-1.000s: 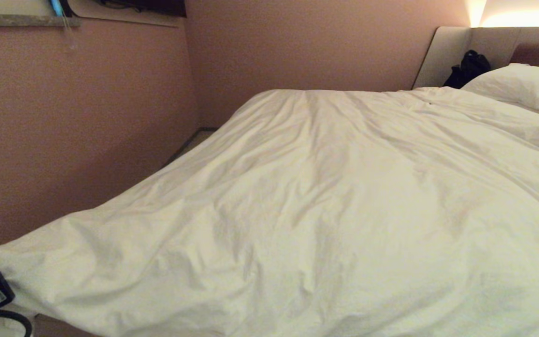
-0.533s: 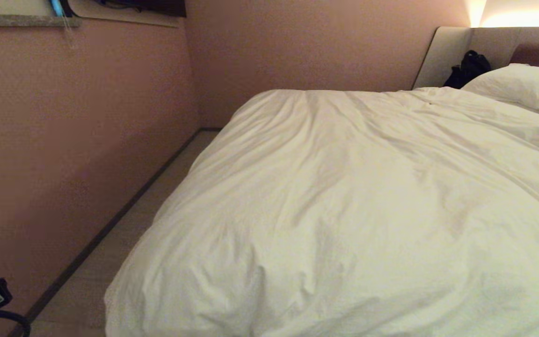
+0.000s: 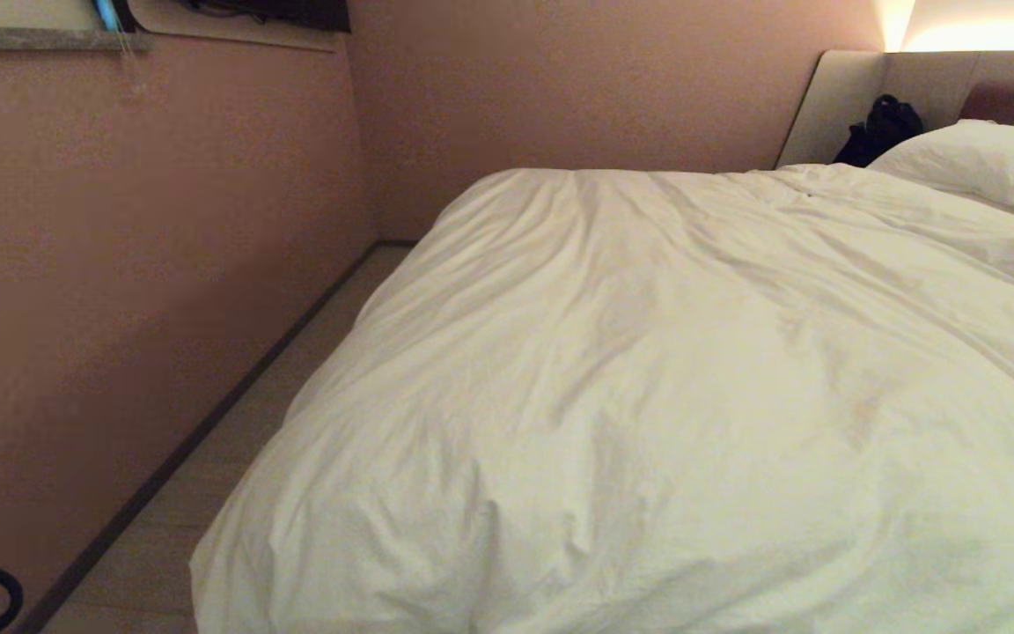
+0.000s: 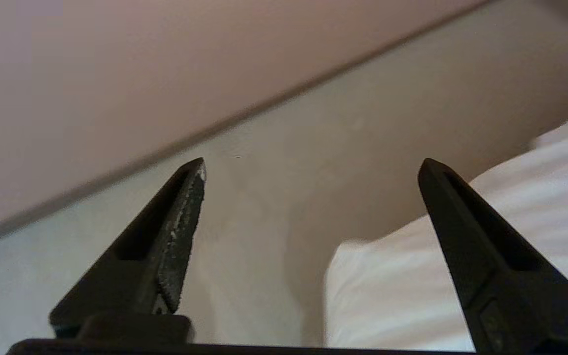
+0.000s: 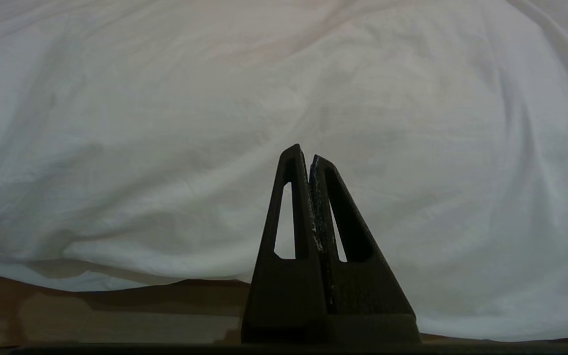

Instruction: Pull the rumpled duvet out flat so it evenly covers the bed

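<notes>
The duvet (image 3: 648, 396) lies spread over the bed (image 3: 841, 97), a broad creased white mound that runs from the padded headboard end down toward the camera, its near left corner drooping over the side toward the pale floor (image 3: 234, 458). A white pillow (image 3: 982, 163) sits at the head of the bed, just beside a dark bag (image 3: 881, 128) that leans against the headboard. A pinkish wall (image 3: 137, 246) runs along the left of the floor strip. The left gripper (image 4: 311, 165) hangs over that floor strip near the wall, its two dark fingers (image 4: 175, 227) spread wide apart with nothing between them; a corner of the duvet shows just beside one finger, not touching it. In the head view only a dark part of the left arm shows at the lower left edge. The right gripper (image 5: 307, 154) has its fingers pressed together, empty, pointing at the duvet's hanging edge, apart from the cloth.
</notes>
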Tool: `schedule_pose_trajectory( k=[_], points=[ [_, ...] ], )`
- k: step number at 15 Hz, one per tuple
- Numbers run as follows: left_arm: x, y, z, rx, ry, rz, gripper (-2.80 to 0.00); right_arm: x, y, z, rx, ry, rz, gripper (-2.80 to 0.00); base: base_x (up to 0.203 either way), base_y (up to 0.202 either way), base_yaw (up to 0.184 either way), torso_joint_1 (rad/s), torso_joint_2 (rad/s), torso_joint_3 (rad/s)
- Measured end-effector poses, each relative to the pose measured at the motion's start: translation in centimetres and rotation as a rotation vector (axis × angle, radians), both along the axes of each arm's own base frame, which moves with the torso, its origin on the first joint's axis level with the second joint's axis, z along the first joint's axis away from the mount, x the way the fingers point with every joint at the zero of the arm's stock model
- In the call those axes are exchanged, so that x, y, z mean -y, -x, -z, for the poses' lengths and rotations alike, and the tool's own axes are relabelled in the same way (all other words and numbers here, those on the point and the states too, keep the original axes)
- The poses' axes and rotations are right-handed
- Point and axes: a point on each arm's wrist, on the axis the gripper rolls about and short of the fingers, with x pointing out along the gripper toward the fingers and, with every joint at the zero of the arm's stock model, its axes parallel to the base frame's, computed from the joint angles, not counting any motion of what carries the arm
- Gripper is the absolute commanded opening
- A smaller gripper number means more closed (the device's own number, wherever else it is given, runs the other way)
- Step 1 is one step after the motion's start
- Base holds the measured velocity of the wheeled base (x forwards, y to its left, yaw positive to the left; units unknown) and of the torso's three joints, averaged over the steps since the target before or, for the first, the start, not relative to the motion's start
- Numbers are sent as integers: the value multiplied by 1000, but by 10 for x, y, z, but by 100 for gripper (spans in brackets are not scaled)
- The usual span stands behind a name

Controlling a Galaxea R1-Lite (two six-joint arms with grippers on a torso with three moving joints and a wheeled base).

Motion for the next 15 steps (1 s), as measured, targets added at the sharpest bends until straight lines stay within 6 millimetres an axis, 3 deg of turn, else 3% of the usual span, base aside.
schedule_pose_trajectory(
  k=[9,10,11,15],
  points=[
    [37,50,-62,209,-140,208,0,0,0,0,0,0,0,-280,0,0,0,0,0,0],
    [44,58,-69,214,-139,243,-206,0,0,0,0,0,0,-280,0,0,0,0,0,0],
    [50,65,-75,209,-129,284,-280,0,0,0,0,0,1,-280,0,0,0,0,0,0],
    [76,100,-83,164,-76,502,-280,0,0,0,0,0,0,-280,0,0,0,0,0,0]
  ],
)
